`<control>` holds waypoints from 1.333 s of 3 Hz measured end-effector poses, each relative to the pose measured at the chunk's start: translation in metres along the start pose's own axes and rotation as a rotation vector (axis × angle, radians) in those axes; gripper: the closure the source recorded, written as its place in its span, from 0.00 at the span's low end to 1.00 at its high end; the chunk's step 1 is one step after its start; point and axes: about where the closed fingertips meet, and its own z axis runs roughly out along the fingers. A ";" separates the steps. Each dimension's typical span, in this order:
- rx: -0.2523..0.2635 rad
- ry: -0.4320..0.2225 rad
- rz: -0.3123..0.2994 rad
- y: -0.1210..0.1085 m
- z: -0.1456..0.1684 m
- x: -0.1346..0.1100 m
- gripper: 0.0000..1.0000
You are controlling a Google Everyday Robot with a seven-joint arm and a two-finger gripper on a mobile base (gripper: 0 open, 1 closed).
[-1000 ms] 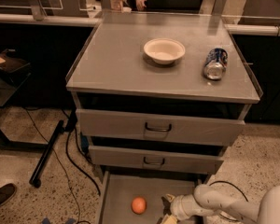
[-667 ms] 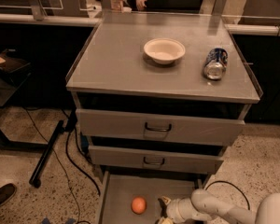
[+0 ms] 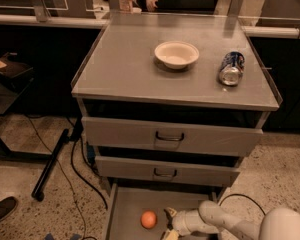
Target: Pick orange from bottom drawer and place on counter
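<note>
**End effector down in the bottom drawer, right beside the orange**

My end effector (image 3: pixel 168 223) is low in the bottom drawer (image 3: pixel 124 210), which stands pulled out at the foot of the cabinet. Its two fingers are apart, one tip higher and one lower, with the gap facing left toward the orange (image 3: pixel 148 219). The orange sits on the drawer's flat grey floor, just left of my fingertips and not touching them. Nothing is clamped between them. My pale arm (image 3: pixel 225 223) reaches in from the lower right corner, lying over the right part of the drawer.

Above it, the two upper drawers (image 3: pixel 171 136) are closed, each with a dark loop handle at the middle of its front.

The counter (image 3: pixel 121 66) is a broad, flat grey top with thin raised edges along its sides, dull and faintly reflective. A white bowl (image 3: pixel 176 54) stands upright a little right of its centre. A drinks can (image 3: pixel 231 68) lies on its side near the right edge, well apart from the bowl.

The room is dim. The floor (image 3: pixel 21 189) is pale and speckled. Black cables (image 3: pixel 77 170) trail across it by the cabinet's left side, and a black bar (image 3: pixel 51 165) slants down beside them. The toe of a dark shoe (image 3: pixel 2 211) shows at the lower left edge. Behind the cabinet runs a pale rail (image 3: pixel 40 19) over dark panels, with clear screens above it. A dark low stand (image 3: pixel 7 71) sits at the far left.
</note>
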 end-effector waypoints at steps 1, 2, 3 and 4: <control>0.014 -0.028 -0.006 0.001 -0.008 -0.006 0.00; 0.030 -0.049 -0.041 0.001 -0.021 -0.032 0.00; 0.035 -0.061 -0.090 0.011 -0.036 -0.060 0.00; 0.031 -0.061 -0.094 0.014 -0.037 -0.062 0.00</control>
